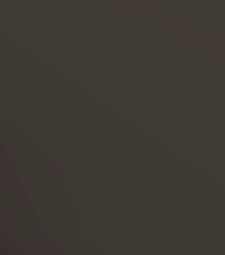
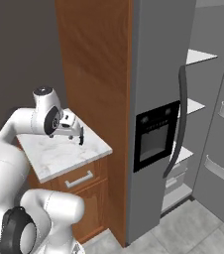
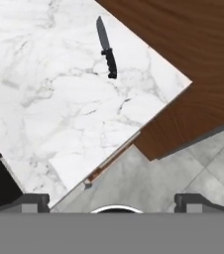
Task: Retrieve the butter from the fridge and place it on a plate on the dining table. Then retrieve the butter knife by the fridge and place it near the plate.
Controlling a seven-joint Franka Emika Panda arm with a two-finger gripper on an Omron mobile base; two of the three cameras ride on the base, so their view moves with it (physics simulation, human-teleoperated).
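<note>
Hovering above a small marble counter [image 2: 64, 151], with the gripper [image 2: 77, 135] spread wide and holding nothing, fingertips [image 3: 34, 201] far apart at the bottom corners of the hand view. Lying flat on that counter: the butter knife [image 3: 107, 47], black handle toward the counter's corner, dark blade pointing away, well inside the edges with bare marble all round it. Close beside the knife, along one counter edge, a tall brown wood panel [image 2: 96, 74]; on the other sides, free edges dropping to the grey tiled floor [image 2: 183, 228], with a drawer handle [image 2: 79, 179] just under the front lip. Beyond the wood panel, the fridge [image 2: 156, 74]: left door shut, with long dark handle [image 2: 179, 124] and black dispenser panel [image 2: 156, 134]; right door [image 2: 218, 124] swung open, white shelves [image 2: 198, 56] exposed inside. Plenty of open air above the counter, between the arm and the wood panel. Plain dark grey across the left base view. Cannot tell where the butter is.
</note>
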